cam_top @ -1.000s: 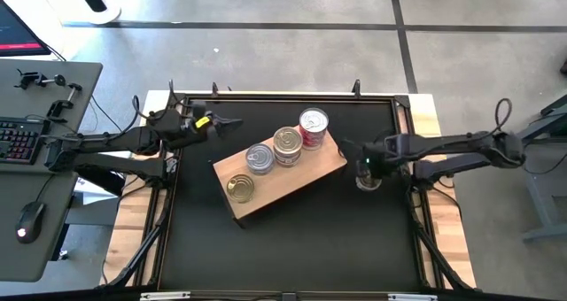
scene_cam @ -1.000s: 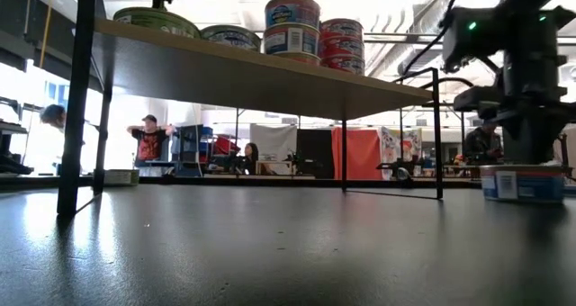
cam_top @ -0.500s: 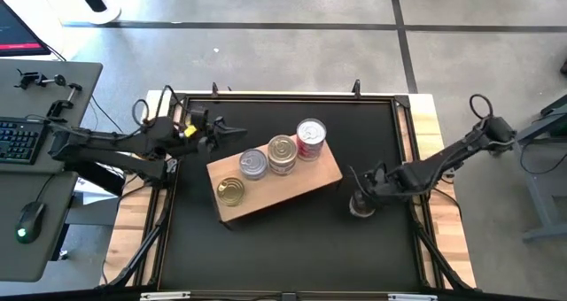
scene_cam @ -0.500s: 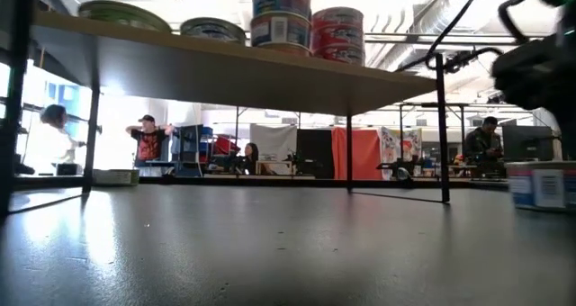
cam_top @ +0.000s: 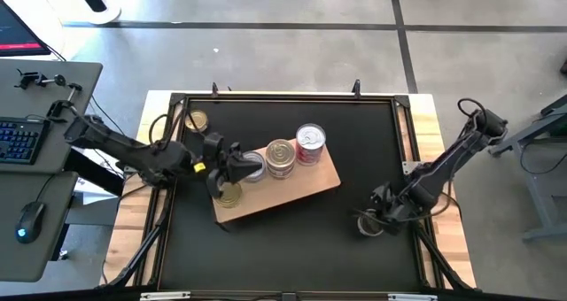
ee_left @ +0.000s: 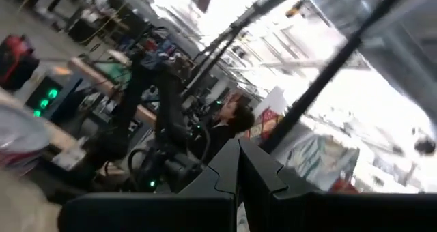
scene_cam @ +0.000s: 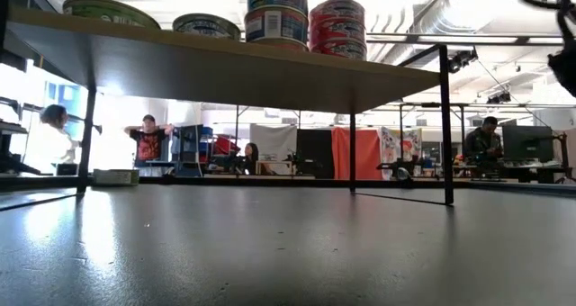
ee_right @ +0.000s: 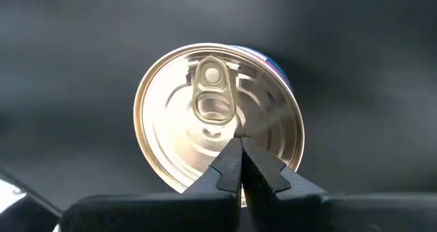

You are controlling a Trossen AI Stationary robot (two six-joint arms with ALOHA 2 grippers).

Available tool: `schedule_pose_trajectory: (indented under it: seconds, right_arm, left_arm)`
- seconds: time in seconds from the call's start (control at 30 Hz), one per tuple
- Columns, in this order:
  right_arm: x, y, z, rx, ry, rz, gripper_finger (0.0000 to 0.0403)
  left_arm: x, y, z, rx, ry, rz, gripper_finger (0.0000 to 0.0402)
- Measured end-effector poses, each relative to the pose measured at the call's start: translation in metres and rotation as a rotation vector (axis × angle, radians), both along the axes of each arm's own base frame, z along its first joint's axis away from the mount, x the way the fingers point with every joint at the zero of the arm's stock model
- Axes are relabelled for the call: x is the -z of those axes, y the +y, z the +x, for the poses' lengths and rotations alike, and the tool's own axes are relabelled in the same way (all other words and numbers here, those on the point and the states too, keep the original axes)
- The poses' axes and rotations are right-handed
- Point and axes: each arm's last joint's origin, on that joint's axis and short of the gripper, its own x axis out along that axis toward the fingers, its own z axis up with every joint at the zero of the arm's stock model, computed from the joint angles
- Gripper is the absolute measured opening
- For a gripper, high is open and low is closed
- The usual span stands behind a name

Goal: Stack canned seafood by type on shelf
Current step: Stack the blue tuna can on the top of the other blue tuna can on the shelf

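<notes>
Right arm stretched low, fingers (ee_right: 238,145) pressed together over a tin (ee_right: 218,116) — left fingers (ee_left: 238,165) together above the shelf (cam_top: 292,186).

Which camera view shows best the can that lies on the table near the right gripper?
The right wrist view: the can fills it, gold pull-tab top plain, beyond the shut right gripper. The high view shows it small, partly under the arm. The low and left wrist views do not show it.

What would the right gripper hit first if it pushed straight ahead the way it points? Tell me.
Most likely the gold-topped tin lying on the black tabletop: the right gripper, fingers shut, points at its lid, near the pull tab. The remaining gap is unclear.
</notes>
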Motion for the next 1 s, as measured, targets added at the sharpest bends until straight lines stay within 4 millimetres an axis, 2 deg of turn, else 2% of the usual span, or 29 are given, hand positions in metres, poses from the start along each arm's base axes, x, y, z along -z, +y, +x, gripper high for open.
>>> schedule_pose_trajectory:
  seconds: [0.1, 0.17, 0.27, 0.4, 0.53, 0.7, 0.87, 1.0]
  right_arm:
    - [0.002, 0.009, 0.002, -0.010, -0.029, 0.028, 0.0000]
    - [0.005, 0.016, 0.007, -0.008, -0.052, 0.056, 0.0000]
    - [0.012, 0.031, 0.020, -0.001, -0.114, 0.124, 0.0000]
    - [0.020, 0.053, 0.043, 0.026, -0.190, 0.167, 0.0000]
    - [0.022, 0.075, 0.076, 0.031, -0.207, 0.155, 0.0000]
    - [0.019, 0.097, 0.130, 0.040, -0.242, 0.134, 0.0000]
    - [0.016, 0.102, 0.187, 0.032, -0.299, 0.072, 0.0000]
    - [0.009, 0.097, 0.216, -0.006, -0.345, 0.007, 0.0000]
  left_arm:
    - [-0.012, -0.017, 0.006, 0.024, 0.021, 0.133, 0.0000]
    - [-0.016, -0.031, 0.010, 0.052, 0.096, 0.254, 0.0000]
    - [-0.011, -0.053, 0.015, 0.119, 0.266, 0.408, 0.0000]
    - [0.002, -0.081, 0.016, 0.212, 0.407, 0.503, 0.0000]
    - [0.021, -0.105, 0.010, 0.296, 0.498, 0.553, 0.0000]
    - [0.047, -0.125, 0.009, 0.330, 0.605, 0.665, 0.0000]
    - [0.078, -0.138, 0.023, 0.328, 0.684, 0.733, 0.0000]
    - [0.105, -0.149, 0.032, 0.332, 0.758, 0.741, 0.0000]
